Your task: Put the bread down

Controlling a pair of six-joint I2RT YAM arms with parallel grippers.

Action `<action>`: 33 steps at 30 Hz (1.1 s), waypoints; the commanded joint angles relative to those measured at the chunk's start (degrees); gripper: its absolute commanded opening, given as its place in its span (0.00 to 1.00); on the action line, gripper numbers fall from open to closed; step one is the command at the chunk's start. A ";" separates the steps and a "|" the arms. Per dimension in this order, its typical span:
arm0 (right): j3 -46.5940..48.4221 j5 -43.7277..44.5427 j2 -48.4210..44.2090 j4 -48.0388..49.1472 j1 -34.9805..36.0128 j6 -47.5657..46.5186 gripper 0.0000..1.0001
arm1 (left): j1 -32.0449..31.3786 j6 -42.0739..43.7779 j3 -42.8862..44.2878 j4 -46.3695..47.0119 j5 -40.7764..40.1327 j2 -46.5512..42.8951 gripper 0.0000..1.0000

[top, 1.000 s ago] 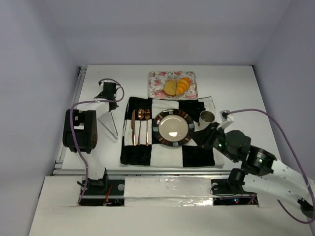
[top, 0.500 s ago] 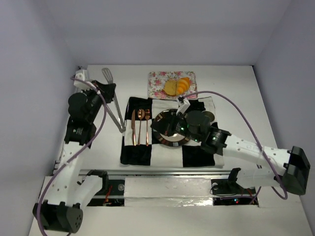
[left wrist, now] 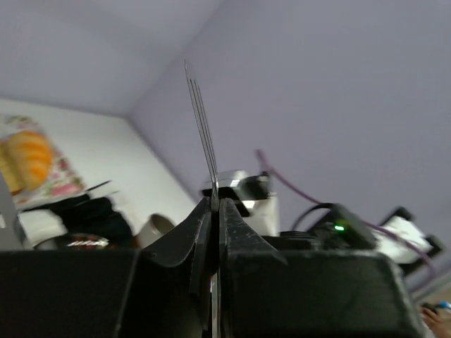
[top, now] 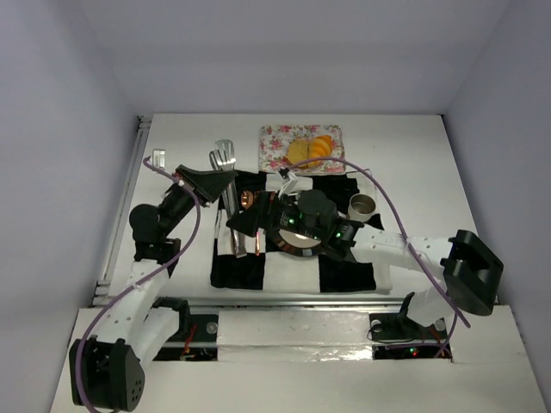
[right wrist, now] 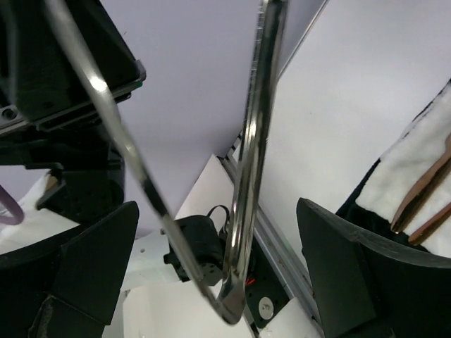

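The bread lies on a floral tray [top: 274, 143] at the back of the table: an orange ridged croissant [top: 321, 148] beside a paler slice [top: 299, 153]. The croissant [left wrist: 25, 159] also shows blurred in the left wrist view. My left gripper [top: 225, 178] is shut on a pair of metal tongs [top: 225, 160], seen edge-on between its fingers [left wrist: 232, 232]. My right gripper [top: 244, 222] is open. Its fingers [right wrist: 91, 260] stand on either side of the tongs' looped hinge end [right wrist: 236, 299] without touching it. Both grippers are left of the bread, well short of it.
A striped-rim plate [top: 286, 245] on a black-and-white checked cloth [top: 344, 271] is mostly covered by my right arm. Copper cutlery [right wrist: 423, 197] lies left of the plate. A small metal cup [top: 362, 204] stands to the plate's right.
My right arm swung left across the plate and its jaws opened wide around the tongs' hinge end. My left arm carried the tongs rightward toward the cloth.
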 commanded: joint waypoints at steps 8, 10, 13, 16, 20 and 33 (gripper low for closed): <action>0.06 -10.92 4.50 16.67 0.13 4.60 1.00 | -0.12 -18.45 -4.08 37.17 4.80 4.70 0.00; -1.08 -12.85 5.55 21.93 0.13 7.50 0.99 | -0.12 -20.54 -3.99 40.14 4.89 5.40 0.00; -1.87 -14.88 7.92 26.60 0.13 10.84 0.95 | -0.12 -23.10 -3.90 44.63 4.89 6.28 0.00; -3.97 -14.45 8.72 30.83 0.13 13.31 0.87 | -0.12 -24.34 -3.29 45.70 5.33 6.55 0.00; -5.39 -13.83 8.63 33.04 0.13 14.54 0.74 | -0.12 -24.43 -3.55 46.23 5.33 6.46 0.00; -7.41 -5.14 2.92 26.37 0.13 12.88 0.55 | -0.64 -25.22 -4.70 44.65 8.41 6.81 0.51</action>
